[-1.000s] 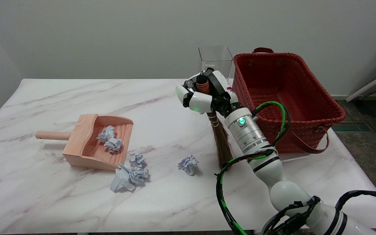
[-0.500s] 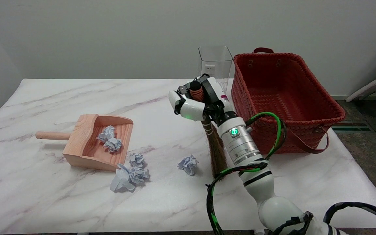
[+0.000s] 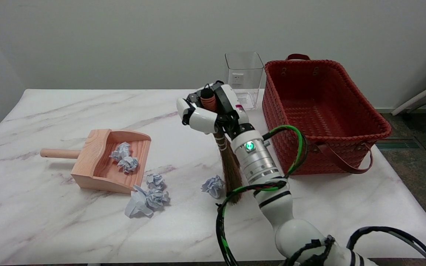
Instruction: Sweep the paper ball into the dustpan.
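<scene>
My right hand (image 3: 211, 111) grips the handle of a small straw broom (image 3: 229, 166), held upright with its bristles down on the table. The bristle tips stand right beside a pale blue paper ball (image 3: 213, 186), at its right side, touching or nearly so. The wooden dustpan (image 3: 104, 160) lies to the left, mouth facing right, with two paper balls (image 3: 124, 158) inside. More crumpled paper balls (image 3: 148, 195) lie just outside its mouth.
A red woven basket (image 3: 324, 111) stands at the right of the marble table (image 3: 50, 221), close to my forearm. A clear plastic container (image 3: 244, 79) stands behind my hand, by the basket's left wall.
My right hand has carried the broom a little leftwards, up to the lone paper ball's right side. The paper balls and dustpan have stayed put.
</scene>
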{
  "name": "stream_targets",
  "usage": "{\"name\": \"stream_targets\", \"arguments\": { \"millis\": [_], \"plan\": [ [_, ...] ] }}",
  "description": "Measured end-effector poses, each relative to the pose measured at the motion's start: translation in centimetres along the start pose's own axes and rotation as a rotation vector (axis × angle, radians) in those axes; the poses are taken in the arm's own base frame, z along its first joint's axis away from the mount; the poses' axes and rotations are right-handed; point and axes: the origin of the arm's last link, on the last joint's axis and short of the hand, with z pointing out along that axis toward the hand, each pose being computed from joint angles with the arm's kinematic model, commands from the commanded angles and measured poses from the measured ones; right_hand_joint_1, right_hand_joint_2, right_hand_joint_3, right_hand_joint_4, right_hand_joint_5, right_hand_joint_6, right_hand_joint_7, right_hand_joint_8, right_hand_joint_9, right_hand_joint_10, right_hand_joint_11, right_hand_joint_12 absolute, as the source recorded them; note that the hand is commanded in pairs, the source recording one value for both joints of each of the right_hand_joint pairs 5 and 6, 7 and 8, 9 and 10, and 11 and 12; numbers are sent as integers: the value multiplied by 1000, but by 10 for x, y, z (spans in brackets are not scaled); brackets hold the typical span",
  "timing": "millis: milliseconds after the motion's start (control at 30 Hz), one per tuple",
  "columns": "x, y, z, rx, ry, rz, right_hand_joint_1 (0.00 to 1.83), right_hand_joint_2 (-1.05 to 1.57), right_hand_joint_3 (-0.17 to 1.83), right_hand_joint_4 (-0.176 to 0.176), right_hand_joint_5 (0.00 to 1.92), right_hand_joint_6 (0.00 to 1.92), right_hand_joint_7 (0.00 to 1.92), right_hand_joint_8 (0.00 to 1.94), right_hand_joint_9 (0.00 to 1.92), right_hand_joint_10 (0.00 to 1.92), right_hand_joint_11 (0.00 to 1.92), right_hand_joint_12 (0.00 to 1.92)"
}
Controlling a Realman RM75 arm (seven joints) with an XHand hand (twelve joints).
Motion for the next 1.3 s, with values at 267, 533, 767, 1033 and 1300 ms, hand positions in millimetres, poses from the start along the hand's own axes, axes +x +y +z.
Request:
{"name": "stream_targets", "arguments": {
  "millis": [267, 533, 767, 1033, 1300],
  "plan": [
    [-11, -5, 31, 39, -17, -3, 975, 1370, 1312, 0, 1920, 1920, 1920, 1920, 1920, 1920, 1851, 1851],
    [-29, -6, 66, 56, -62, 43, 977, 1359, 1317, 0, 1920, 1920, 1920, 1920, 1920, 1920, 1858, 1858],
    [-40, -15, 90, 76, -99, 79, 987, 1362, 1270, 0, 1920, 1920, 1920, 1920, 1920, 1920, 1848, 1848],
    [-28, -24, 104, 112, -99, 65, 988, 1399, 1231, 0, 1920, 1920, 1920, 1920, 1920, 1920, 1838, 1838],
    [6, -28, 107, 148, -64, -1, 984, 1449, 1195, 0, 1920, 1920, 1920, 1920, 1920, 1920, 1823, 1823]
  ]
}}
